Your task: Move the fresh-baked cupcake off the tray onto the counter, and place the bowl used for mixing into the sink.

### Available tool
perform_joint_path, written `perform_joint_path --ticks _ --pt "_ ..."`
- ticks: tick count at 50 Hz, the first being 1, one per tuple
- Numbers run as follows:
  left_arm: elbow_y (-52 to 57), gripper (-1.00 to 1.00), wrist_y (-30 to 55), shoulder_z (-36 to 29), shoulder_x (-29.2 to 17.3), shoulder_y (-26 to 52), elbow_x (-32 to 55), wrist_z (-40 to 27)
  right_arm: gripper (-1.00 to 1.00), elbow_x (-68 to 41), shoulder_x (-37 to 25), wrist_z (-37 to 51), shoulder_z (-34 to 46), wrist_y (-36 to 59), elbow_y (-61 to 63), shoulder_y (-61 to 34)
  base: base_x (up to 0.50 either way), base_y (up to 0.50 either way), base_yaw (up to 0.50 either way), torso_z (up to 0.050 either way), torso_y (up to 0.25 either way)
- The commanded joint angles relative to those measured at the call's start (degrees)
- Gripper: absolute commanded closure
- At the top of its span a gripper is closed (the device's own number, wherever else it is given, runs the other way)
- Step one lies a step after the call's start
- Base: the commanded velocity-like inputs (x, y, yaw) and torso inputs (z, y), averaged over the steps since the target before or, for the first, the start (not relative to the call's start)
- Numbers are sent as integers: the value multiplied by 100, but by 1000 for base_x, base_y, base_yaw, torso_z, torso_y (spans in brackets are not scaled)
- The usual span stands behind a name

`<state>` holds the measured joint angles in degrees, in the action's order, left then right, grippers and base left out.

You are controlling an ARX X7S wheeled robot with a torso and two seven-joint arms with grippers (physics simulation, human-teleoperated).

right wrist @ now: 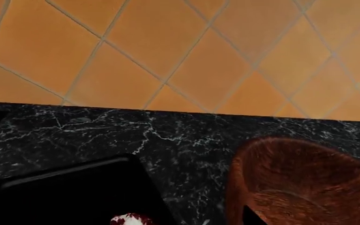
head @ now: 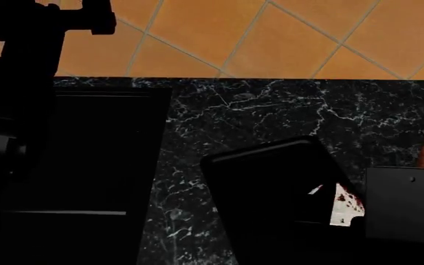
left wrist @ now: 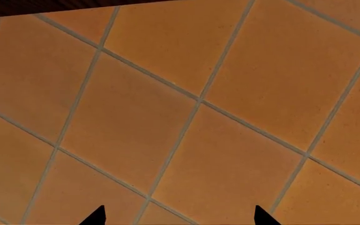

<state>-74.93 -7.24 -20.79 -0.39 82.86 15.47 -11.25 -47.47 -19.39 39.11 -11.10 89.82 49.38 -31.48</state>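
Right gripper (right wrist: 230, 221) hovers above the flat black tray (right wrist: 73, 187), beside the white-frosted, red-wrapped cupcake (right wrist: 131, 219), seemingly positioned to pick it up; jaw opening cannot be told.

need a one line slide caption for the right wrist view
Right wrist view: wooden bowl standing on the marble counter beside the black tray, the cupcake peeking in at the frame edge.

**Both arms up, jaws barely in frame**

My left arm (head: 20, 66) rises as a dark mass at 9 to 11 o'clock in the head view. The left gripper (left wrist: 180, 216) shows two fingertips standing apart. My right arm (head: 407, 204) sits at 4 o'clock; its jaws I cannot read.
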Motion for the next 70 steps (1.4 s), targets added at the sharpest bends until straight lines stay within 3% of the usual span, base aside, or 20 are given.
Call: perform_joint_path --ticks 1,9,16,24,28,48,70 --pt "2 -100 -105 69 17 -64 -345 -56 -100 -3748 -646 2822 -391 -122 -261 55 0 0 0 0 0" --pt "1 -100 -77 30 18 -73 -353 -79 -100 -5098 -856 3975 2 -516 -329 30 0 0 0 0 0" --pt "1 -100 -99 -25 18 -85 -349 -89 -100 -4277 -656 2910 -411 -595 31 787 0 0 0 0 0" --pt "1 -100 -104 -40 15 -98 -352 -101 -100 -2565 -610 1374 -71 -1092 257 1576 0 0 0 0 0" --pt "1 -100 -93 -37 17 -96 -358 -98 -100 -2808 -631 1784 -191 -1003 116 1451 0 0 0 0 0" --pt "1 -100 -94 -46 16 -96 -350 -99 -100 -2839 -735 1846 -76 -1168 86 1476 0 0 0 0 0" --pt "3 -100 -65 -67 14 -59 -327 -99 -100 -921 -743 541 1135 -2263 -722 1752 0 0 0 0 0"
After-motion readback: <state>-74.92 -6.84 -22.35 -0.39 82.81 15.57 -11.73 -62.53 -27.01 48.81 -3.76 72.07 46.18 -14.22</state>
